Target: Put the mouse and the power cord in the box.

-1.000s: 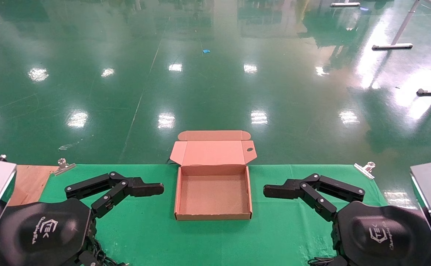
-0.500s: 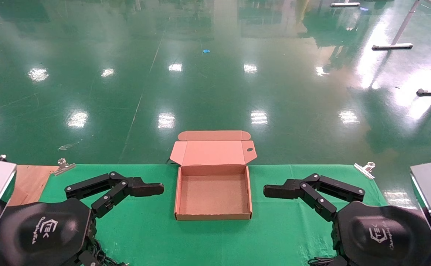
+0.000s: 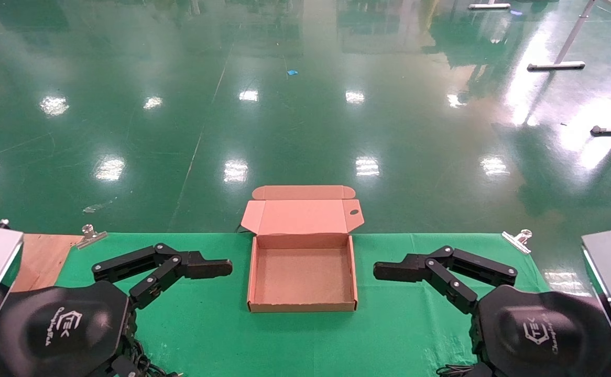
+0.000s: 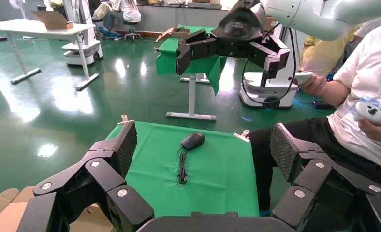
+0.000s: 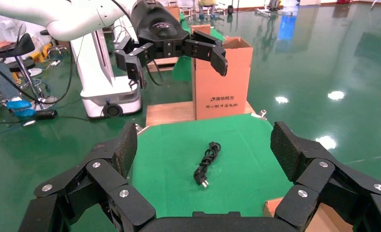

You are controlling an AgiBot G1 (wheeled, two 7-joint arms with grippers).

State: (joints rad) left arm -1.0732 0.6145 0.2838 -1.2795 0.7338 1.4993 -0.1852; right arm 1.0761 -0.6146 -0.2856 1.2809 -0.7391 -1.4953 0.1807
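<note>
Nothing is packed yet: the box (image 3: 302, 275) sits empty, lid back, at the middle of the table's (image 3: 400, 335) far edge. The left gripper (image 3: 208, 268) hovers left of it, jaws spread, empty; its wrist view shows the mouse (image 4: 192, 140) on green cloth well ahead between the fingers. The right gripper (image 3: 397, 271), likewise spread and empty, faces the power cord (image 5: 206, 163), well apart.

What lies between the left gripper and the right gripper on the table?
In the head view, the open box, with nothing inside, sits between the left gripper and the right gripper.
</note>
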